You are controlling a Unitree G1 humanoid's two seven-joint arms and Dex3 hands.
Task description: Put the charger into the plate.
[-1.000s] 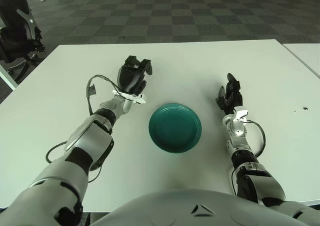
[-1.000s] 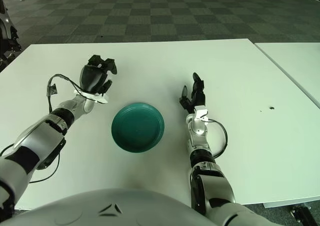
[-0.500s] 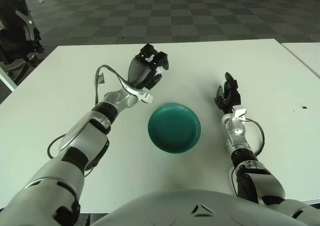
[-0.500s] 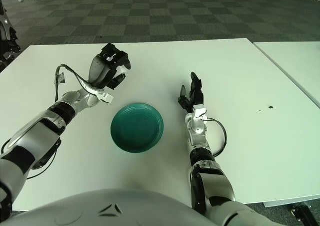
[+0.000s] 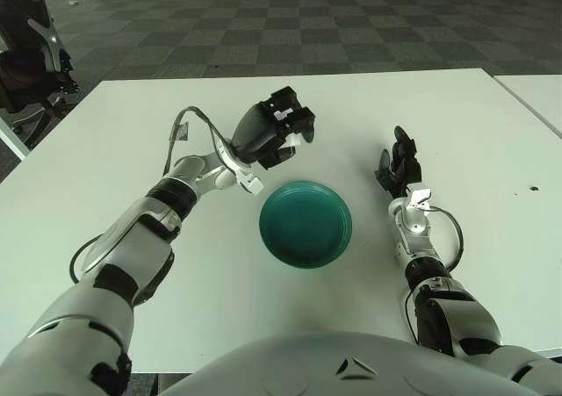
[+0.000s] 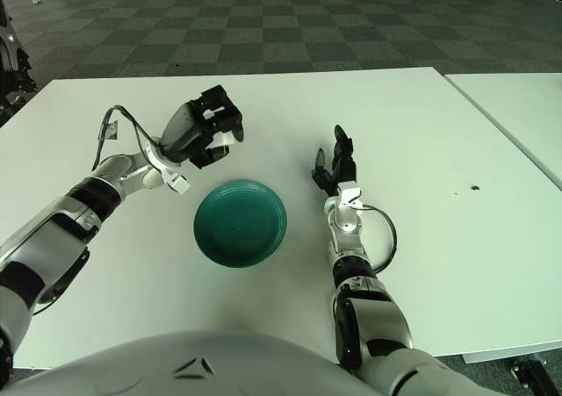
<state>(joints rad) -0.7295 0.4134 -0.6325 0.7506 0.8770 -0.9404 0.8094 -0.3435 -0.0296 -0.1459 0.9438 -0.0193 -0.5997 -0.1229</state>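
Observation:
A teal green plate [image 5: 306, 224] lies on the white table [image 5: 114, 168] in front of me. My left hand [image 5: 277, 133] is raised above the table just beyond the plate's far left rim. Its black fingers are curled around a small white charger [image 6: 230, 135], of which only a sliver shows. My right hand [image 5: 397, 163] is held above the table to the right of the plate, fingers relaxed and empty.
A black office chair [image 5: 31, 54] stands off the table's far left corner. A second white table [image 5: 536, 93] adjoins at the right. A small dark spot [image 5: 536, 188] marks the table at far right. A cable [image 5: 180, 133] loops off my left forearm.
My left hand has lifted and moved right with the charger, from left of the plate to above the plate's far left rim. The right hand has stayed put.

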